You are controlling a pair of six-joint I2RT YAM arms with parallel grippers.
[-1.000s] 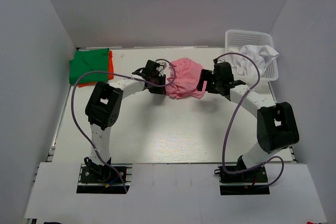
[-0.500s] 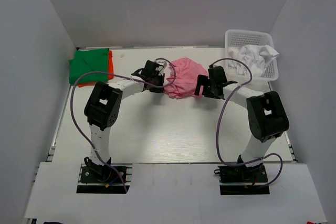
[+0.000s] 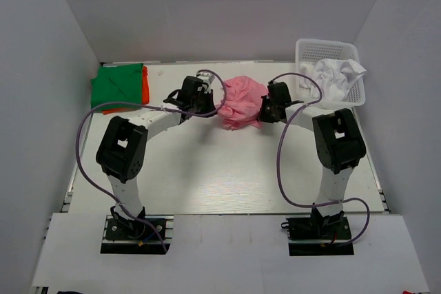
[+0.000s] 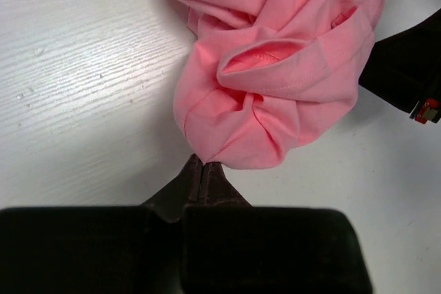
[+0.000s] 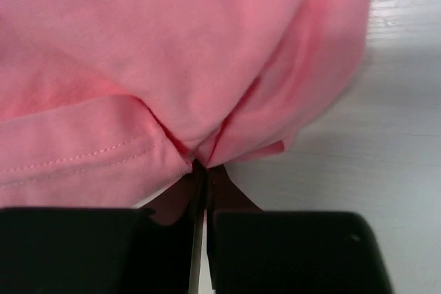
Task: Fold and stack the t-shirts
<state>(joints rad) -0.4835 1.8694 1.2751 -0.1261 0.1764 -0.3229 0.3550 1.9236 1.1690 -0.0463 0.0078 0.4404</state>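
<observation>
A crumpled pink t-shirt lies bunched at the back middle of the table. My left gripper is shut on the shirt's left edge; in the left wrist view the pink t-shirt hangs from the closed left gripper. My right gripper is shut on its right edge; in the right wrist view a fold of the pink t-shirt is pinched in the right gripper. A folded green t-shirt lies on an orange t-shirt at the back left. A white t-shirt sits crumpled in the basket.
A white plastic basket stands at the back right corner. White walls enclose the table on three sides. The right arm's black body shows at the right edge of the left wrist view.
The right gripper moved left onto the pink shirt and shut on its right edge. The left gripper closed on the left edge and shifted slightly back. The shirt looks more bunched.
</observation>
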